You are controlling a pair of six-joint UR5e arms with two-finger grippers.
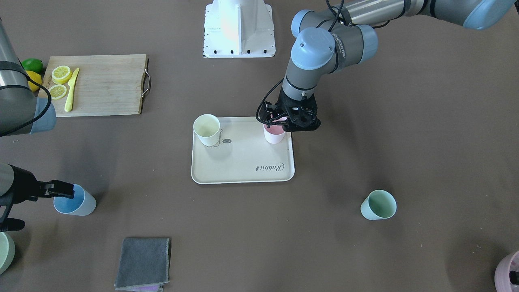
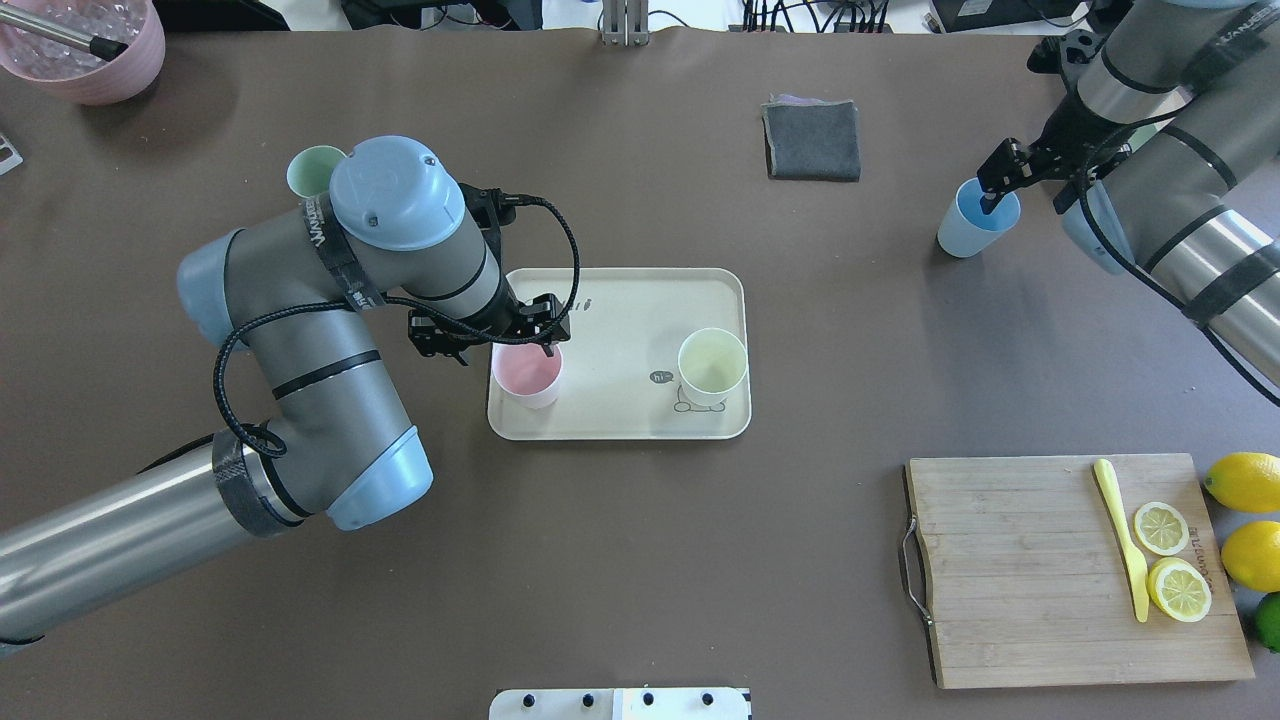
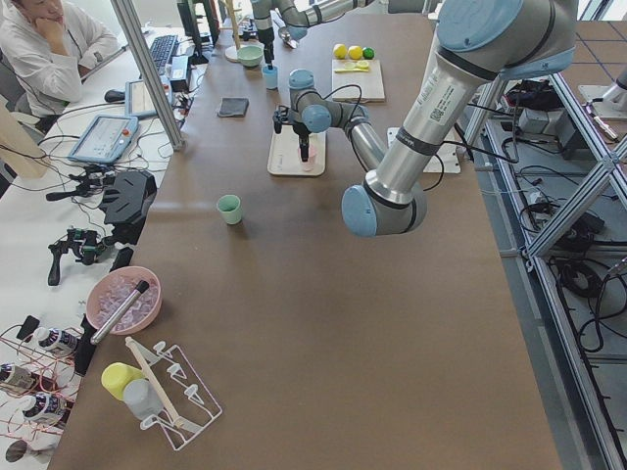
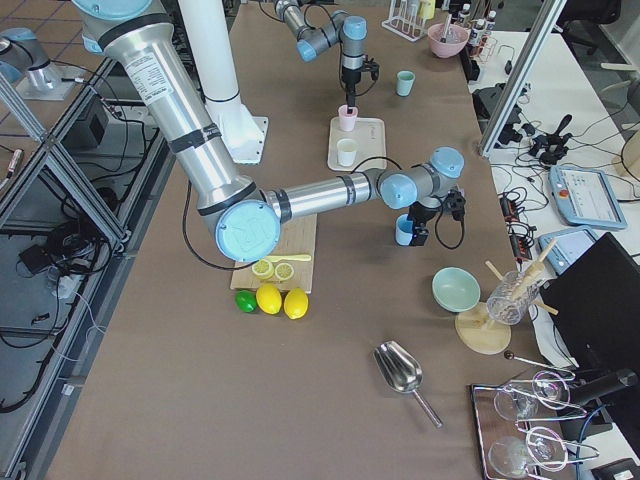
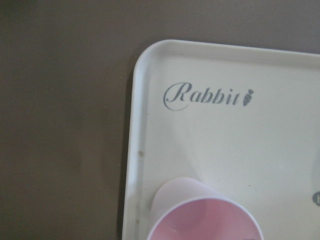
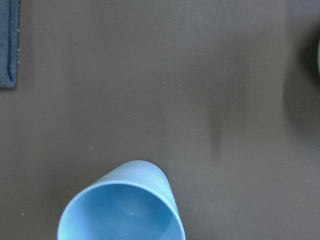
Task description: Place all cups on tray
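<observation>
The cream tray [image 2: 620,412] with "Rabbit" script [image 5: 207,96] lies mid-table. A cream cup [image 2: 712,366] and a pink cup [image 2: 527,374] stand upright on it. My left gripper [image 2: 510,345] hangs at the pink cup's rim with its fingers spread; the cup rests on the tray's corner [image 5: 205,215]. A blue cup [image 2: 975,225] stands on the table at the far right. My right gripper [image 2: 1015,195] is open, with one finger [image 1: 63,189] inside the blue cup's rim [image 6: 120,210]. A green cup [image 1: 378,205] stands alone on the table, partly behind my left arm in the overhead view.
A bamboo cutting board [image 2: 1050,570] with lemon slices and a yellow knife lies near right, with whole lemons [image 2: 1245,480] beside it. A folded grey cloth [image 2: 812,140] lies at the far side. A pink bowl [image 2: 85,55] sits at the far left corner.
</observation>
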